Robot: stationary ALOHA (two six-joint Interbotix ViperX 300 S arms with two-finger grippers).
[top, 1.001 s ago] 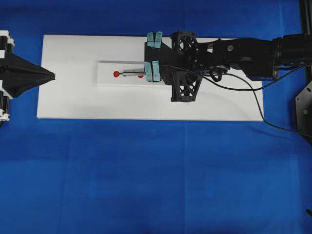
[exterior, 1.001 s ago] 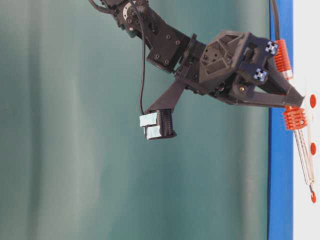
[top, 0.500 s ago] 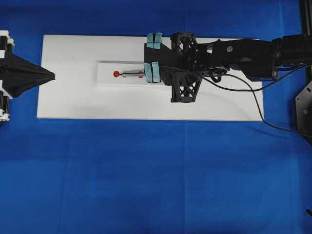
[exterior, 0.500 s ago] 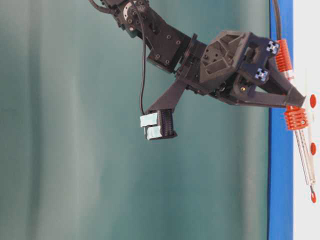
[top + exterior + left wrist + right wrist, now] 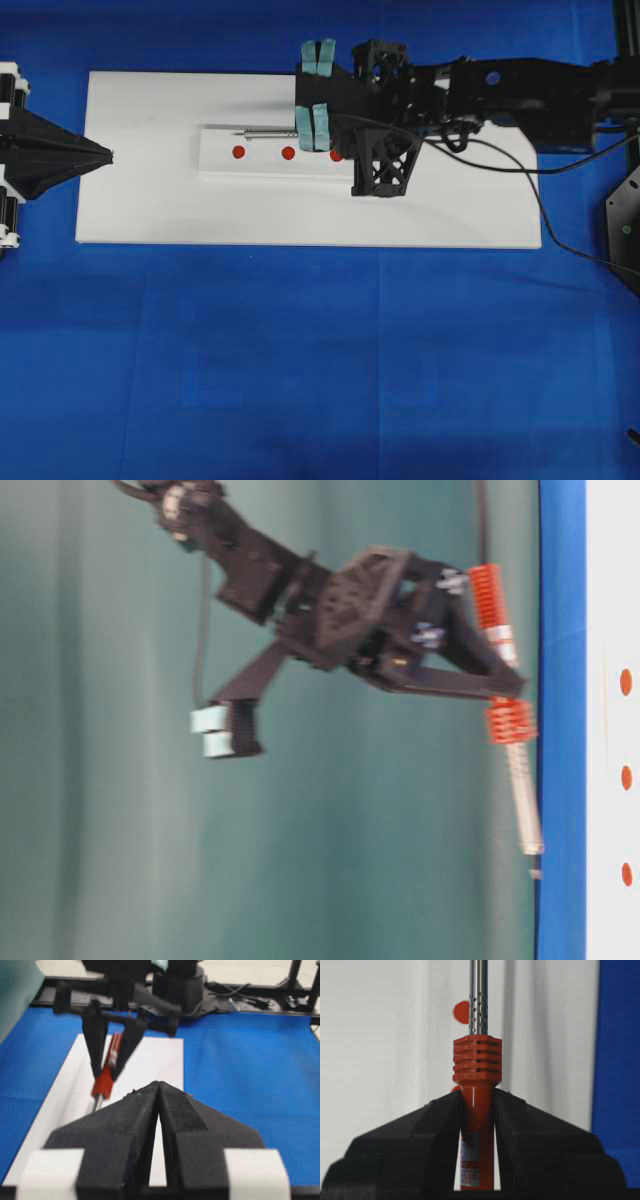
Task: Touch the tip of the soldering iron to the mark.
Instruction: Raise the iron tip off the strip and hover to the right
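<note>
The soldering iron [image 5: 476, 1085] has an orange handle and a silver shaft [image 5: 268, 132]. My right gripper [image 5: 477, 1105] is shut on the handle just behind its ribbed collar. The iron hangs above the white board, and its tip [image 5: 535, 872] is clear of the surface. Three red marks lie in a row on a small raised plate [image 5: 215, 165]. The tip [image 5: 236, 131] sits over the leftmost mark [image 5: 238, 152]. My left gripper [image 5: 105, 155] is shut and empty at the board's left end.
The white board [image 5: 150, 210] lies on blue cloth. The iron's black cord [image 5: 520, 185] trails right across the board and off its edge. A teal-padded bracket [image 5: 215, 730] on the right arm stands high above the board.
The right gripper has lifted the iron off the leftmost red mark. The left gripper has stayed still.
</note>
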